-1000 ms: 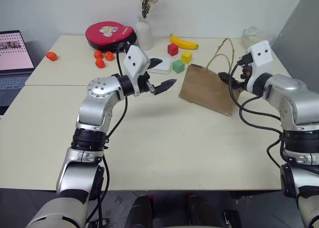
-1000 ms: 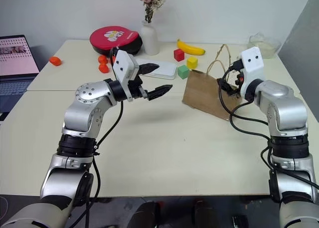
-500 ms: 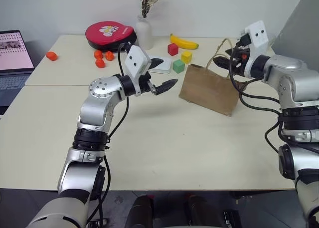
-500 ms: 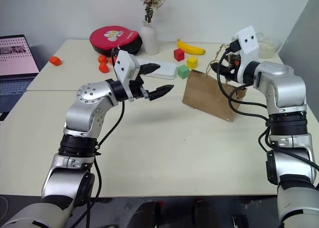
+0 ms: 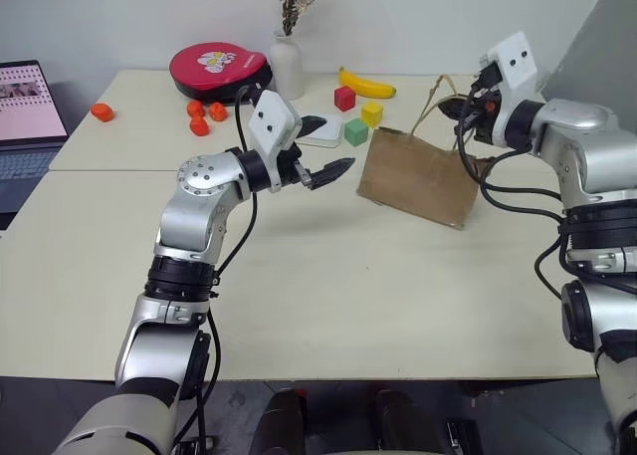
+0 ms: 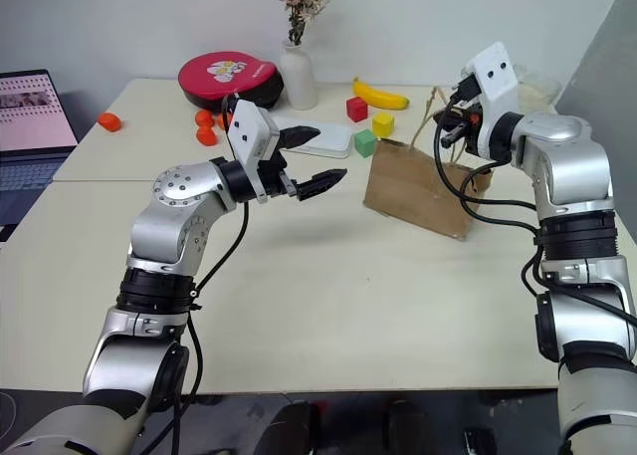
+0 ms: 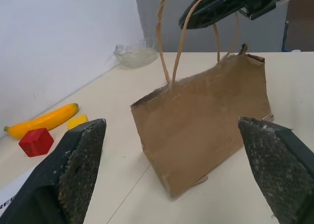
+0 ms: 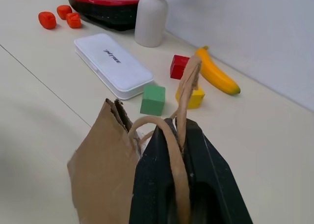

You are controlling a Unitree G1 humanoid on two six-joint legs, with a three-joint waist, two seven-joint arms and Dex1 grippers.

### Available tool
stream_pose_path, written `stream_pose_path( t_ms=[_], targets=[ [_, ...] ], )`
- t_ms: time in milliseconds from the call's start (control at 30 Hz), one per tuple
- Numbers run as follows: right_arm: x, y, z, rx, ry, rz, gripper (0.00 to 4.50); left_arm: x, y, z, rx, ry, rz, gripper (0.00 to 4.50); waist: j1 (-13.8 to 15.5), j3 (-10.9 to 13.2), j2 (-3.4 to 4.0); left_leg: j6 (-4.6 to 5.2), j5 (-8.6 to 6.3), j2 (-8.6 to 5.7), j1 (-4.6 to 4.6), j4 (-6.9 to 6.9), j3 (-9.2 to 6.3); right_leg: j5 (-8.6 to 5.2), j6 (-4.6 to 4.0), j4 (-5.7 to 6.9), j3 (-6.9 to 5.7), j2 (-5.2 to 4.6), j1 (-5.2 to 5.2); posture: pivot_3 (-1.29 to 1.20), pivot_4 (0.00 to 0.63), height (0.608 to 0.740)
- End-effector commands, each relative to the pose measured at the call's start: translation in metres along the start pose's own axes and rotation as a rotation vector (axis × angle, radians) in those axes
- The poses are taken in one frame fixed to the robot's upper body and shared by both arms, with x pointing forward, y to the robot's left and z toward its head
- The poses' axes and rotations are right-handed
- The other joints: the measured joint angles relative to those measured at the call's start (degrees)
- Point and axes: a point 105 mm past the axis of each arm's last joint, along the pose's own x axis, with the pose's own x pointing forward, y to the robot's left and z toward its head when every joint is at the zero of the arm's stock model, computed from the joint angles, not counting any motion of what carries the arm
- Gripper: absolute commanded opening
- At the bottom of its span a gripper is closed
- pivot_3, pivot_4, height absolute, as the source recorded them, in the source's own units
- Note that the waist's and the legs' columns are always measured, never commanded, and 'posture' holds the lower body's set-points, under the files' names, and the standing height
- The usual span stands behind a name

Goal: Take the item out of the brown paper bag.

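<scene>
right gripper (image 8: 179, 158) pinches brown paper bag (image 5: 418, 176) handle; left gripper (image 5: 326, 148) wide.

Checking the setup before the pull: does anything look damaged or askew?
The bag leans rather than standing straight, its paper creased and its top edge ragged near the handles. The right gripper is shut on a handle. The other things on the table look in order.

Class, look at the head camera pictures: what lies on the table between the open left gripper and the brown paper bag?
A green cube between the left gripper and the brown paper bag, seen in the left eye view.
</scene>
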Motion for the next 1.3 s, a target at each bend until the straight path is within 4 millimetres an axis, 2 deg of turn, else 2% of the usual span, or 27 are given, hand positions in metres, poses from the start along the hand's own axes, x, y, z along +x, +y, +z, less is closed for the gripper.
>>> stream_pose_path(
  t_ms=[33,133,333,467,700,867,1067,1300],
  targets=[
    [-0.004,0.003,0.040,-0.068,-0.126,0.053,0.04,-0.009,0.005,0.016,0.019,-0.049,0.022,4.50,-0.04,0.00,0.00,0.00,0.00,0.00,0.00,-0.01,0.00,0.00,0.00,0.00,0.00,0.00,-0.01,0.00,0.150,0.740],
    [0.001,0.017,0.053,-0.099,-0.194,0.161,0.04,-0.018,0.007,0.016,-0.004,-0.051,0.030,4.50,-0.37,0.01,0.01,0.00,0.00,0.01,0.00,-0.02,0.01,0.00,0.00,0.00,0.00,0.00,-0.02,0.00,0.150,0.740],
    [0.016,0.023,0.062,-0.116,-0.245,0.229,0.04,-0.035,0.012,0.021,-0.015,-0.054,0.051,4.50,-1.06,0.02,0.03,0.00,0.00,0.02,0.00,0.00,-0.02,0.00,0.00,0.02,-0.02,-0.01,-0.01,0.00,0.150,0.740],
    [0.038,0.025,0.067,-0.090,-0.277,0.201,0.04,-0.058,0.028,0.037,-0.046,-0.075,0.115,4.50,-1.47,0.04,0.06,-0.01,0.01,0.02,0.00,0.01,-0.04,0.00,0.00,0.08,-0.02,-0.02,-0.04,0.00,0.150,0.740],
    [0.064,0.032,0.078,-0.067,-0.296,0.128,0.04,-0.082,0.037,0.049,-0.044,-0.061,0.179,4.50,-1.88,0.08,0.12,-0.03,0.02,0.01,0.00,-0.05,-0.19,0.00,0.00,0.06,-0.02,-0.06,-0.06,0.00,0.150,0.740],
    [0.075,0.048,0.089,-0.060,-0.329,0.157,0.04,-0.090,0.039,0.050,-0.045,-0.051,0.205,4.50,-1.90,0.10,0.15,-0.05,0.03,0.01,0.00,-0.04,-0.34,0.00,0.00,0.08,-0.06,-0.07,-0.06,0.00,0.150,0.740],
    [0.090,0.059,0.098,-0.038,-0.326,0.108,0.04,-0.093,0.034,0.050,-0.051,-0.054,0.211,4.50,-2.20,0.12,0.18,-0.12,0.07,0.02,0.00,-0.04,-0.39,0.00,0.00,0.14,-0.07,-0.06,-0.08,0.00,0.150,0.740],
    [0.109,0.079,0.098,0.018,-0.322,0.045,0.04,-0.100,0.032,0.048,-0.055,-0.047,0.253,4.50,-2.66,0.12,0.18,-0.30,0.18,0.01,0.00,-0.06,-0.43,0.00,0.00,0.17,-0.09,-0.06,-0.07,0.00,0.150,0.740]
  ],
)
